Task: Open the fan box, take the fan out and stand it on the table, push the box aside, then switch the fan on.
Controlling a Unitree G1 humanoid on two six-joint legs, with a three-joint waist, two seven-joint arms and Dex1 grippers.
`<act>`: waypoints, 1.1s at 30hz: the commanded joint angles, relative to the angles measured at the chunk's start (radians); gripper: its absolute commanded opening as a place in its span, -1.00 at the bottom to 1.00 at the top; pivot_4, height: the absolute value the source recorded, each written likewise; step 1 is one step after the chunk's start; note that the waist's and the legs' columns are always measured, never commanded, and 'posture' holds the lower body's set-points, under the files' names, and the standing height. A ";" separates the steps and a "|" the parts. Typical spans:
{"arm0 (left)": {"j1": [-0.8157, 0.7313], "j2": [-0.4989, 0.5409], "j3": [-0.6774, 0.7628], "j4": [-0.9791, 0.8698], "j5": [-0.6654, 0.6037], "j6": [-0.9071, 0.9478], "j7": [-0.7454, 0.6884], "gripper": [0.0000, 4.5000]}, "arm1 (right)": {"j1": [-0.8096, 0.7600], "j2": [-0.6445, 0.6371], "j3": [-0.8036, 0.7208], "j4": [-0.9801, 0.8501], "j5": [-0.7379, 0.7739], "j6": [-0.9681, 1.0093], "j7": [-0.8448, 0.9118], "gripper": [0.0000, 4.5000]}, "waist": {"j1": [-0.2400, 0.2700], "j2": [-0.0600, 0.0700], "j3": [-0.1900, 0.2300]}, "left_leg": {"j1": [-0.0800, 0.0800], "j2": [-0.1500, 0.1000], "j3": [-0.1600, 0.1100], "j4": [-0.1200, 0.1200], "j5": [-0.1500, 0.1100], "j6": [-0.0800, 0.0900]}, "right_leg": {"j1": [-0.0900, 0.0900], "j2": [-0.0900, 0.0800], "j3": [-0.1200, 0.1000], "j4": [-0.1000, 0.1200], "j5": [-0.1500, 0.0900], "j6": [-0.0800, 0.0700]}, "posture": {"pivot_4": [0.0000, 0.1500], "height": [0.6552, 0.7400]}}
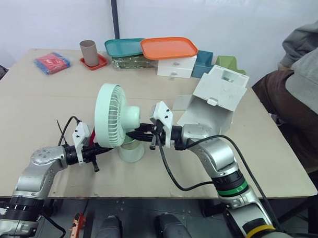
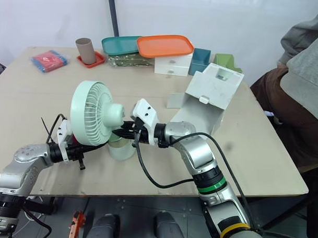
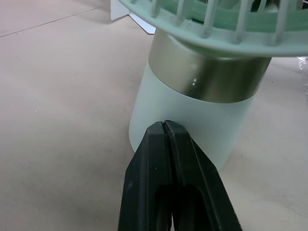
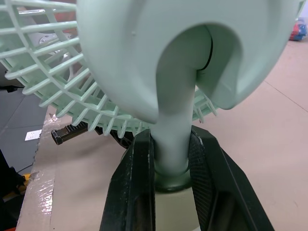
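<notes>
The mint-green fan stands upright on the table, near its front edge, on a pale round base with a metallic ring. Its grille faces the robot's left. My right gripper comes in from the right and is shut on the fan's thin neck, one finger on each side. Low on the left, my left gripper is shut with its tips against the base wall. The white fan box lies open behind the right arm, its flap raised.
At the back stand an orange tray and a teal tray over a white drawer unit, a brown cup, a red-and-blue packet and small bins. A person sits at the right edge.
</notes>
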 commanded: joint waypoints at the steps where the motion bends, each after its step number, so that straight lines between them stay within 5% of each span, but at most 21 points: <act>1: 0.019 0.024 0.079 -0.065 -0.035 0.026 0.043 -0.85 | -0.030 0.004 -0.012 0.015 0.005 -0.027 0.009 -0.82 | -0.003 0.000 0.000 | 0.000 0.000 0.000 0.000 0.000 0.000 | 0.000 0.000 0.000 0.000 0.000 0.000 | 1.00 1.00; 3: 0.033 0.031 0.109 -0.086 -0.045 0.041 0.071 -0.72 | -0.034 0.004 -0.013 0.029 0.003 -0.037 0.012 -0.82 | -0.003 0.000 0.000 | 0.000 0.000 0.000 0.000 0.000 0.000 | 0.000 0.000 0.000 0.000 0.000 0.000 | 1.00 1.00; 16: 0.298 0.080 0.353 -0.394 -0.193 0.175 0.157 0.96 | -0.136 0.085 -0.108 0.159 0.067 -0.076 -0.014 -0.82 | -0.014 0.001 0.001 | 0.003 0.001 0.002 -0.001 0.000 0.000 | -0.001 0.000 0.002 0.001 0.000 -0.002 | 1.00 1.00; 33: 0.378 0.007 0.365 -0.528 -0.208 0.195 0.301 0.96 | -0.298 0.191 -0.079 0.620 -0.122 -0.392 -0.108 -0.82 | -0.013 0.001 0.001 | 0.002 0.001 0.004 -0.006 0.000 0.000 | -0.002 0.000 0.004 0.001 -0.003 -0.002 | 1.00 1.00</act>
